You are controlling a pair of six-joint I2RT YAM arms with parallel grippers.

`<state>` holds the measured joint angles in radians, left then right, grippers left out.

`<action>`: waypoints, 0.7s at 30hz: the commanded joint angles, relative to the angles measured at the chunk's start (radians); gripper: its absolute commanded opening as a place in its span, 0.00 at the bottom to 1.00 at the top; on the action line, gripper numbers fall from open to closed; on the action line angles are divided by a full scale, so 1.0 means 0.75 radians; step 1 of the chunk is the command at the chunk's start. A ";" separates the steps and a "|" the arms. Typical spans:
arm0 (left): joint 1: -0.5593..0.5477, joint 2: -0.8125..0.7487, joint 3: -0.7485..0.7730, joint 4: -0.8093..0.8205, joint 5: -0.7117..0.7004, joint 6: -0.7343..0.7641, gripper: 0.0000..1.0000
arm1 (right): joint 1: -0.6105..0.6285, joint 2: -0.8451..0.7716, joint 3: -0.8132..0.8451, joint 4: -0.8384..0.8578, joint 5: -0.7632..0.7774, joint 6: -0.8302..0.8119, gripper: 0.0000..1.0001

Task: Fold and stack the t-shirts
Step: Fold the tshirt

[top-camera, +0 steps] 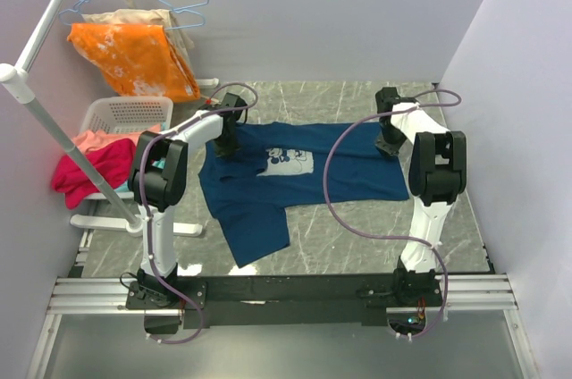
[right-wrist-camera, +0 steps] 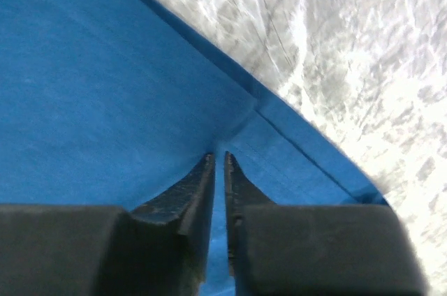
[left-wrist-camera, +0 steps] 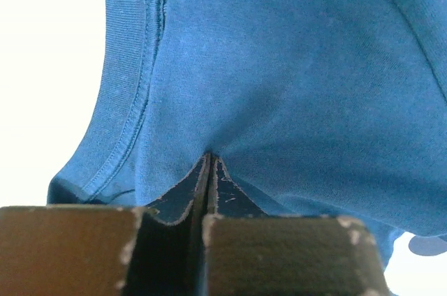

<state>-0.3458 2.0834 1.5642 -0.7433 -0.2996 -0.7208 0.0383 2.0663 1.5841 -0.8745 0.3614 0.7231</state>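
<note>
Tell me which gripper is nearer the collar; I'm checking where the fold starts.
Left. The left gripper pinches the t-shirt just beside its collar; the right gripper sits at the shirt's opposite end.

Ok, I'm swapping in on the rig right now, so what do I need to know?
Left gripper: shut on the t-shirt, near its collar.
Right gripper: jaws a slit apart at the hem; grip unclear.
The t-shirt lies on the table, print up.
Done: one side folded over the front; no stack to be seen.
Left: finish folding it and stack it; red clothes wait by the basket.
</note>
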 commanded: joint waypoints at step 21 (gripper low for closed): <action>-0.005 -0.348 -0.052 0.026 0.019 0.080 0.58 | 0.165 -0.456 -0.132 0.035 0.019 -0.013 0.46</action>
<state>-0.3401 1.9289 1.5463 -0.7219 -0.2874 -0.6735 0.1104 1.8156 1.5448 -0.8661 0.3763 0.7162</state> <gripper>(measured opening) 0.575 0.447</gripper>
